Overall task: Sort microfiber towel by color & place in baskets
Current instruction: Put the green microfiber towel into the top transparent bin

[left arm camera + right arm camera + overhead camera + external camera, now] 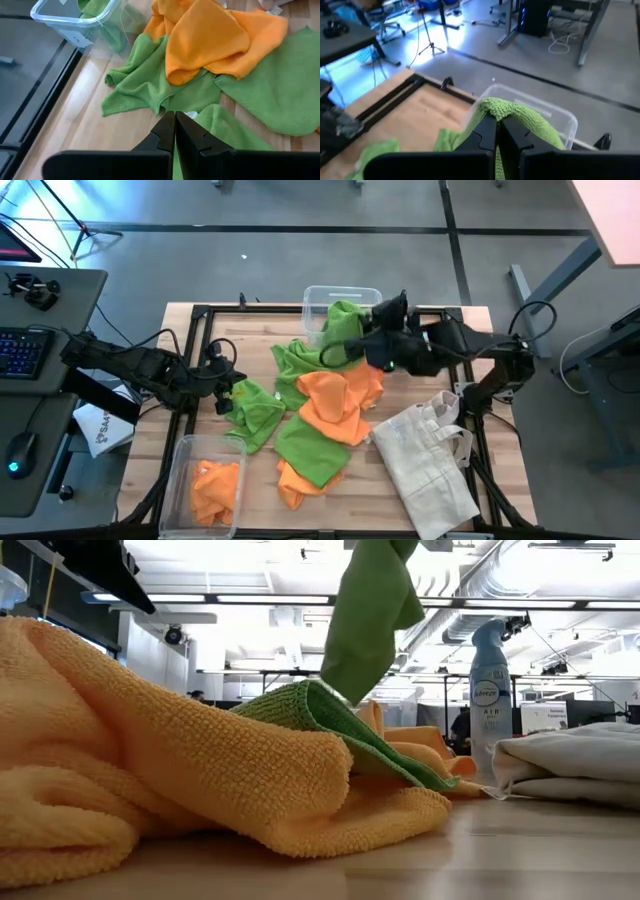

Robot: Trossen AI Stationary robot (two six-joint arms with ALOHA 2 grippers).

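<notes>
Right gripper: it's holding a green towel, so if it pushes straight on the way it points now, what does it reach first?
Likely the far clear basket: the right gripper, shut on the green towel, points at its rim in the right wrist view. Depth is unclear.

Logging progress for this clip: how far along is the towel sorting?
Done: orange towels sit in the near bin. In hand: the right claw, shut on a green towel, holds it over the far bin; the left claw is shut. Left: the mixed pile on the table.
</notes>
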